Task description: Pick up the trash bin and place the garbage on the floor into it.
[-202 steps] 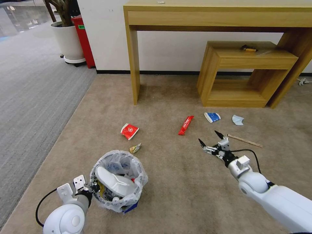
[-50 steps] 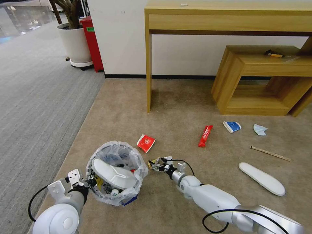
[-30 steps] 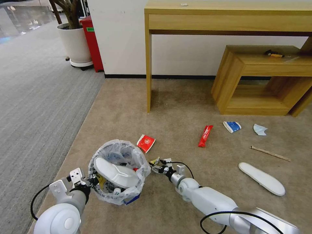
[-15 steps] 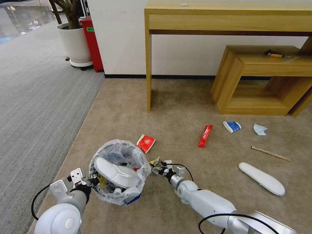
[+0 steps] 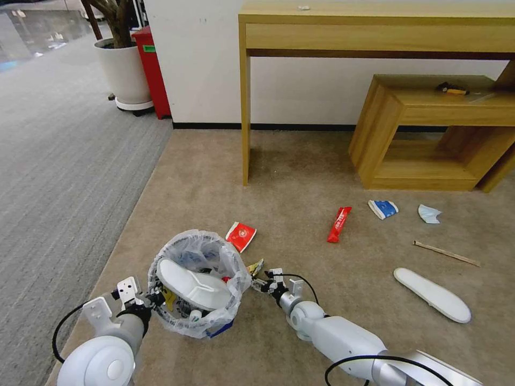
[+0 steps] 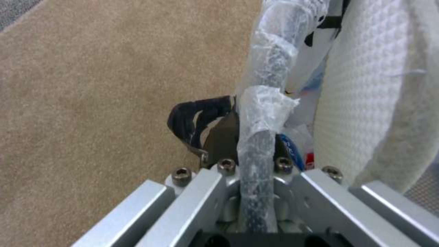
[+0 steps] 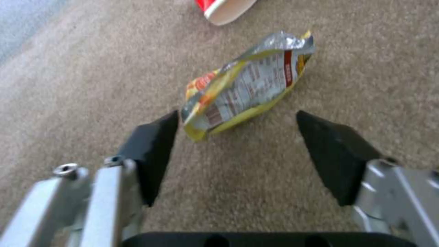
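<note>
The trash bin [image 5: 210, 321], black with a clear liner, holds a white slipper [image 5: 193, 281] and small litter. My left gripper [image 5: 153, 297] is shut on its lined rim [image 6: 267, 103], one dark finger [image 6: 201, 123] outside the rim. My right gripper [image 5: 263, 281] is low over the beige floor [image 5: 300, 161] just right of the bin, and it is open. A crumpled yellow-silver wrapper [image 7: 247, 85] lies on the carpet just ahead of the right gripper [image 7: 238, 118], near one fingertip. More garbage lies about: a red packet [image 5: 241, 236], a red wrapper [image 5: 338, 224] and a second slipper [image 5: 432, 294].
A blue-white packet [image 5: 383, 208], a pale blue mask [image 5: 429, 213] and a wooden stick [image 5: 446, 253] lie at the right. A wooden desk [image 5: 375, 27] and a low shelf [image 5: 434, 134] stand against the wall. Grey carpet [image 5: 64, 161], a white plant pot [image 5: 124, 72] and a red box [image 5: 153, 69] are at the left.
Since the oldest frame the camera has shifted and my right arm has come down beside the bin at the yellow wrapper. In the last second the bin edged right and the right gripper drew back slightly.
</note>
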